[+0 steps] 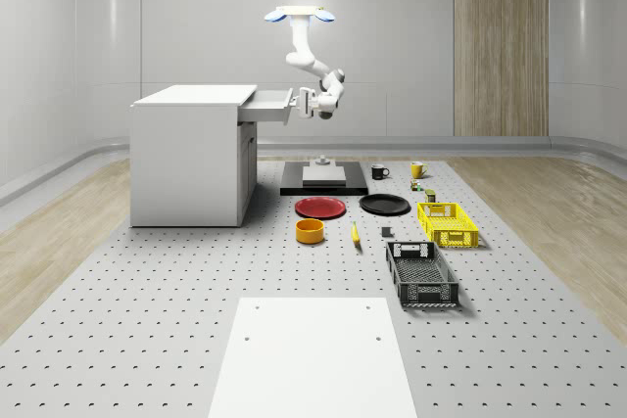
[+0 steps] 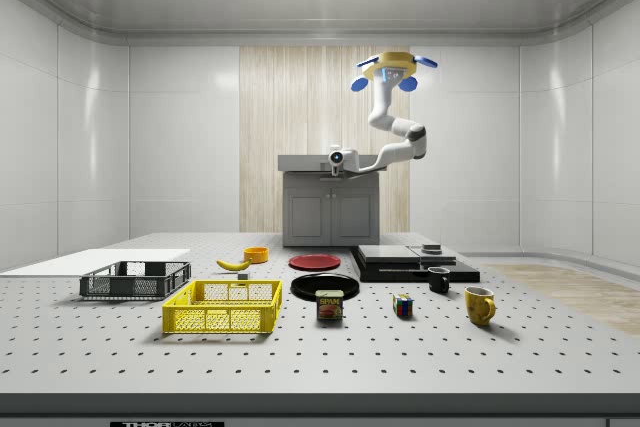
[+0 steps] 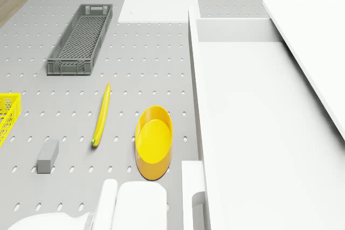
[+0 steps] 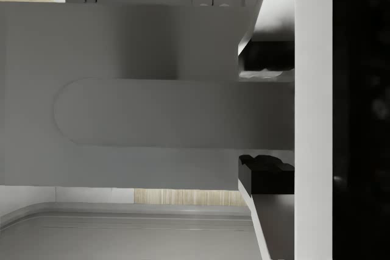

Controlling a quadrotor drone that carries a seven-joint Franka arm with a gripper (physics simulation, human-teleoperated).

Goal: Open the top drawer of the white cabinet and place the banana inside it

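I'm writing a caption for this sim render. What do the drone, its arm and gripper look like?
The drone is a small yellow body with blue rotor discs. The arm under it is glossy white in rounded segments with dark grey joint bands. The gripper is a white block; its fingers carry black pads. No cables or markings are visible.

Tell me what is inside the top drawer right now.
In the drone view the pulled-out top drawer shows only a bare white floor; its rear part is hidden under the cabinet top. The banana lies on the table.
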